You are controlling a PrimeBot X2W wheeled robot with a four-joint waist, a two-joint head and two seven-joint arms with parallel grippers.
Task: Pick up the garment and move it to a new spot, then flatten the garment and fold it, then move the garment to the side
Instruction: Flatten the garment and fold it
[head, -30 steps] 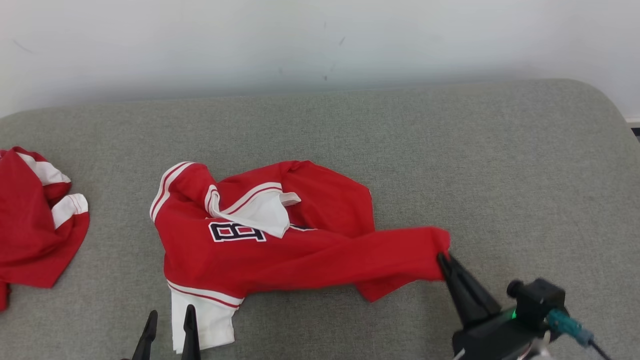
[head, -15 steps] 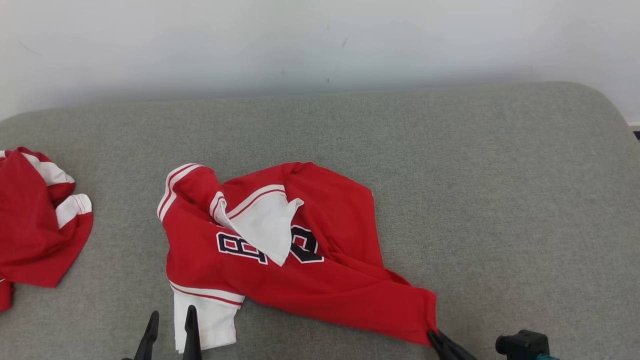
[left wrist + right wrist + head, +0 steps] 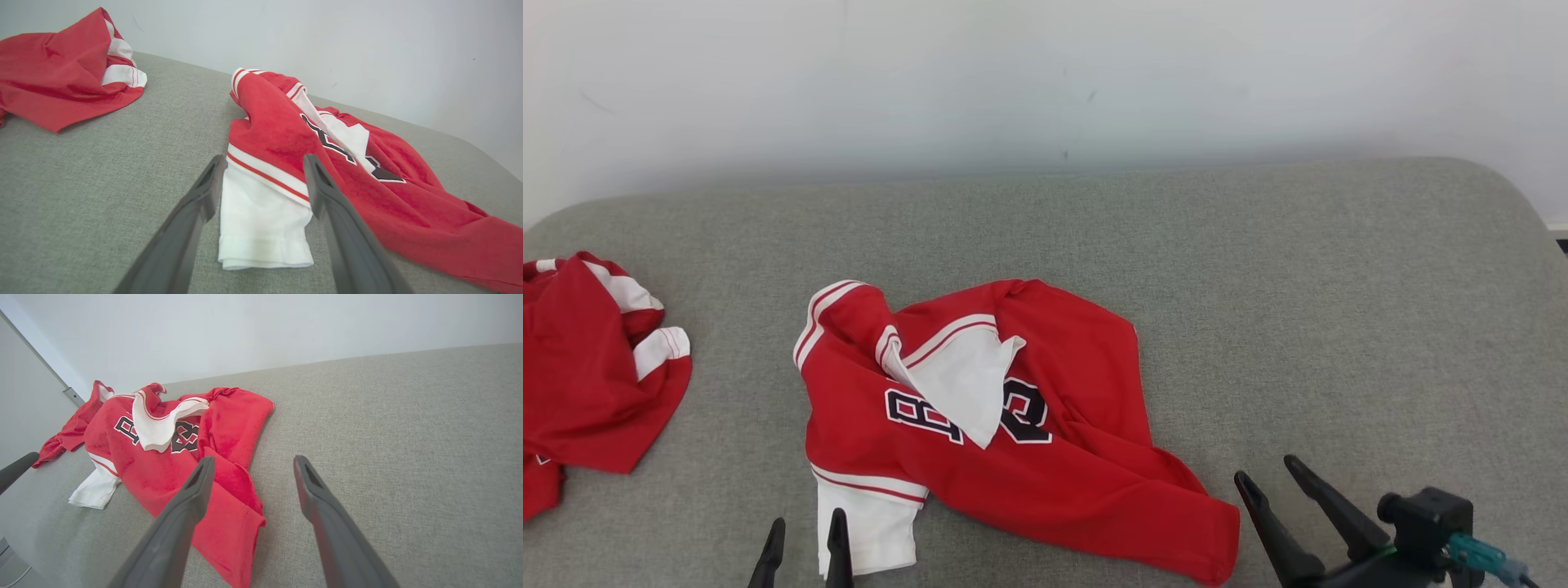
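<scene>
The shirt (image 3: pixel 1013 425) is lying crumpled on the grey cushion (image 3: pixel 1339 286), left of centre in the head view and toward the near side. The cushion's far edge is running along the white wall (image 3: pixel 1045 73), and its far corners are curving round. To the right of the shirt a wide stretch of bare cushion is lying open all the way to the rounded corner, and another open band is lying between the shirt and the wall. To the left, a narrower bare strip is separating it from a second shirt (image 3: pixel 588 384), red too, which is sitting bunched at the cushion's left end, well apart.

The shirt's long axis is running diagonally, from a striped cuff (image 3: pixel 817 314) at the far left to a red corner (image 3: pixel 1213 547) at the near right. That corner is pointing toward the right gripper (image 3: pixel 1265 468), whose fingers are standing spread and released, just beside the cloth and holding nothing. In the right wrist view one finger is overlapping the red fabric while the other is hovering over bare cushion. A white sleeve (image 3: pixel 866 531) is sticking out toward the near edge, and the left gripper (image 3: pixel 807 518) is hanging over it with fingers spread wide, one to each side of the sleeve, gripping nothing. The dark numerals (image 3: pixel 923 412) are lying half under a white flap (image 3: pixel 964 384).
</scene>
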